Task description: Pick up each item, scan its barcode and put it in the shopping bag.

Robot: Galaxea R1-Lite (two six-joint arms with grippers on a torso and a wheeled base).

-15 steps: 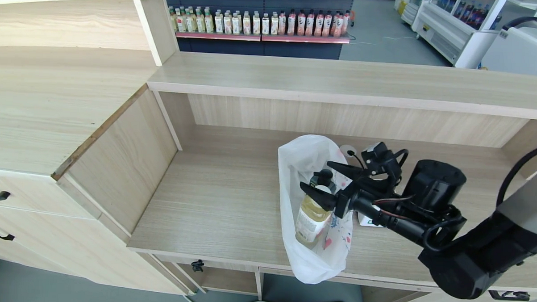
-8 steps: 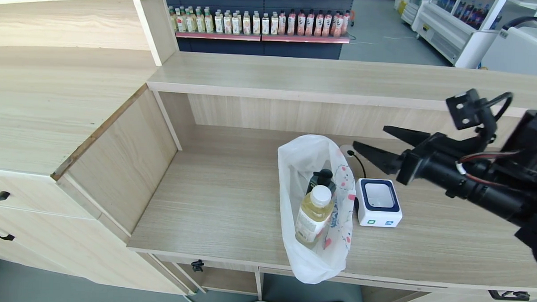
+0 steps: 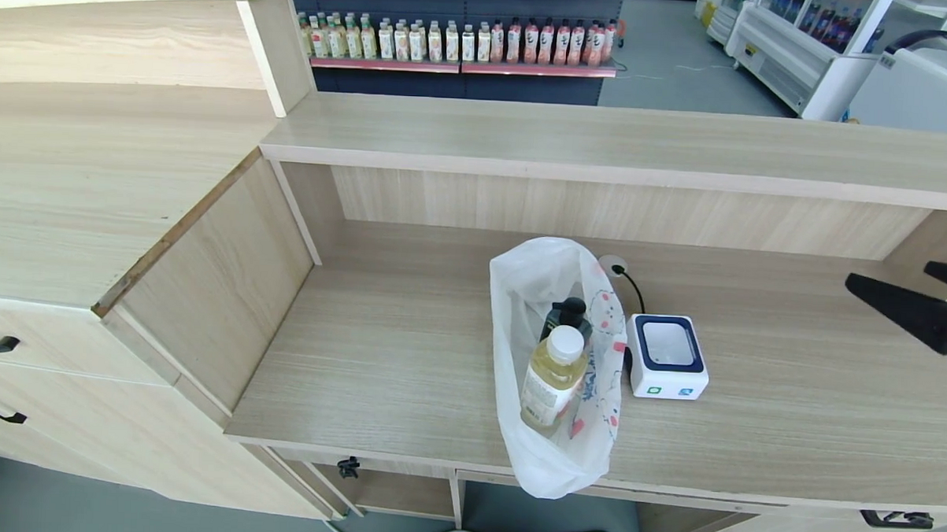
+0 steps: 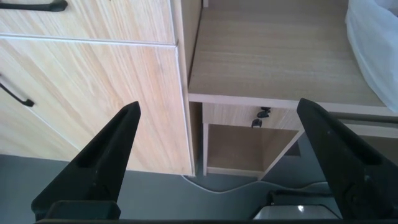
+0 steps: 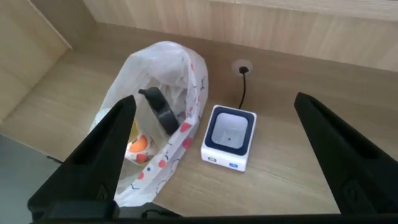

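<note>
My right gripper (image 3: 887, 274) is released, its two dark fingers spread with nothing between them. It hangs above the right end of the surface (image 3: 376, 357), well apart from the shopping bag (image 3: 519, 299). My left gripper (image 4: 217, 104) is spread and empty too, held above the level of the surface, out in front of the drawer fronts (image 4: 93, 68), with the floor (image 4: 186, 199) beneath it.

The bag stands open near the front edge of the surface, its bottom drooping a little over that edge. Inside are a pale bottle (image 3: 552, 375) with a white cap, roughly upright, and a dark pump bottle (image 3: 570, 313) just behind it. The scanner (image 3: 665, 366) sits just beside the bag on my right, window up, and its cable (image 3: 629, 283) runs back to a hole in the surface.

Every item I can see is already in the bag, so I judge the task at or near its end. I cannot tell whether these two were scanned.

From my head I get the pale bottle's cap and label, and how the bag sits on the surface. From my right wrist I look more steeply into the bag's mouth. There the pump head is plain and the pale bottle is an orange-yellow patch low down. My left wrist adds the space under the surface's front edge and a corner of the bag
</note>
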